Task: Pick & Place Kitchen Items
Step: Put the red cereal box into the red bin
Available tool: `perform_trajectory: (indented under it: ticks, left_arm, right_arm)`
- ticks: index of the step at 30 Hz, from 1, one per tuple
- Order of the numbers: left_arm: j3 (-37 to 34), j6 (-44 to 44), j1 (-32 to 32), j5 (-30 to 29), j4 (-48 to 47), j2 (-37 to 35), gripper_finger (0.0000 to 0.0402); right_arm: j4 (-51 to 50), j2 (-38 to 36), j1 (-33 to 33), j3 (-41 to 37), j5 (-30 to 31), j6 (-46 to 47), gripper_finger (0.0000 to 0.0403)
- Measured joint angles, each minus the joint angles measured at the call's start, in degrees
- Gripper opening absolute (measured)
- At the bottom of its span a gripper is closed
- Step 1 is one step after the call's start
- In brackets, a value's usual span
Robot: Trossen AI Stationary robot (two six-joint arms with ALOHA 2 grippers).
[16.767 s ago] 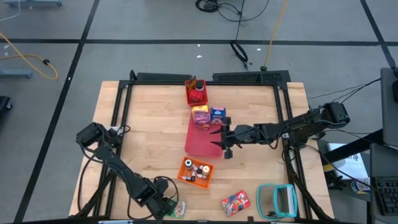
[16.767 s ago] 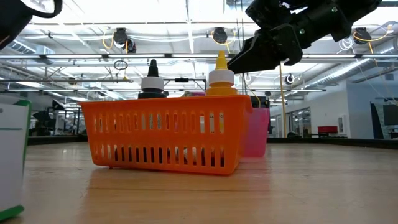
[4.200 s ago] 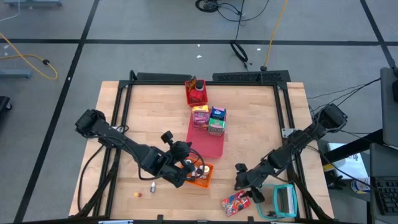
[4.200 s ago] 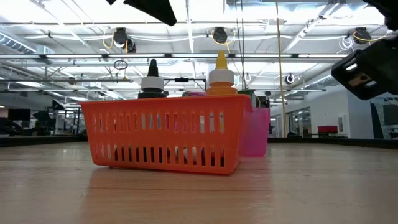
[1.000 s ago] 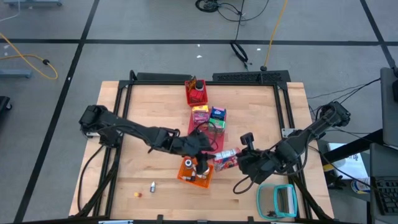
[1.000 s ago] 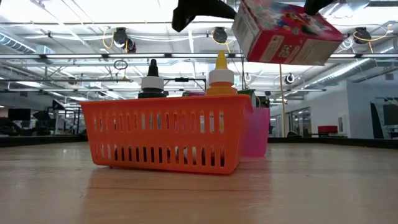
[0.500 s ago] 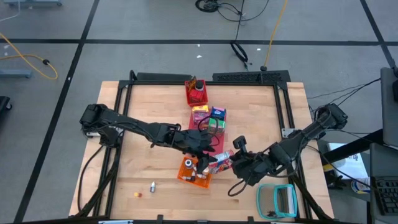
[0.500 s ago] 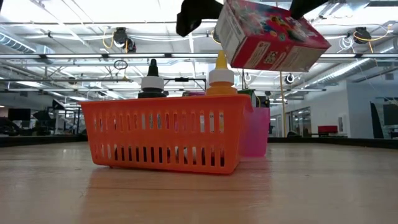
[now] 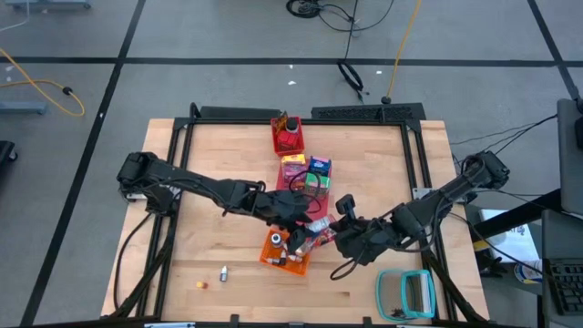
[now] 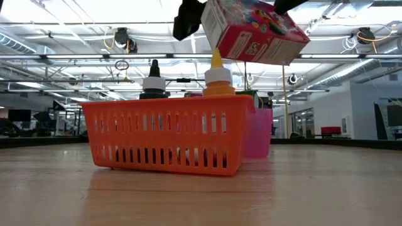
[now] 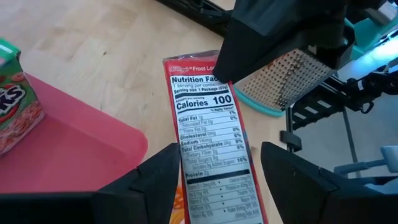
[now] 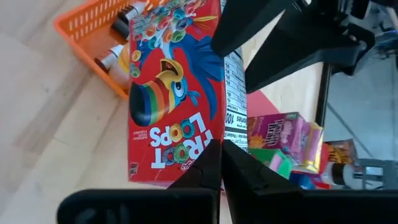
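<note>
A red cereal box [image 9: 319,230] hangs tilted over the orange basket [image 10: 166,135], which holds small bottles [image 10: 217,78]. My right gripper [image 12: 221,155] is shut on the end of the box toward the table's right edge. My left gripper [image 11: 221,186] is open at the box's other end. Its two fingers [image 11: 158,180] stand on either side of the nutrition panel [image 11: 208,124]; whether they touch it I cannot tell. Pink, blue and green cartons [image 9: 305,170] stand in the pink bin [image 9: 301,205]. My right gripper holds the cereal box by the end [image 12: 205,177] nearest its wrist, where the printed front meets the nutrition side panel; its shut fingers hide the exact spot. The fingers come from the table's right side and lie along the box. The box is lifted clear and tilted.
A red bin [image 9: 288,135] stands behind the cartons near the far edge. A teal-framed object [image 9: 405,293] lies at the near right corner. A tiny bottle [image 9: 223,271] and a small yellow piece [image 9: 201,283] lie on the bare wood near the front left.
My right gripper has carried the cereal box toward the table's left edge, so it now hangs over the orange basket, between my left gripper's fingers. The box has stayed tilted and clear of the table.
</note>
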Motion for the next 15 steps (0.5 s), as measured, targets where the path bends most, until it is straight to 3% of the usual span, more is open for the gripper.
perform_trajectory:
  ticks: [15]
  left_arm:
    - [0.00,-1.26,0.02,0.03,-2.20,0.00,0.0228]
  right_arm:
    - [4.08,0.00,-2.89,0.01,1.77,-5.19,0.0000]
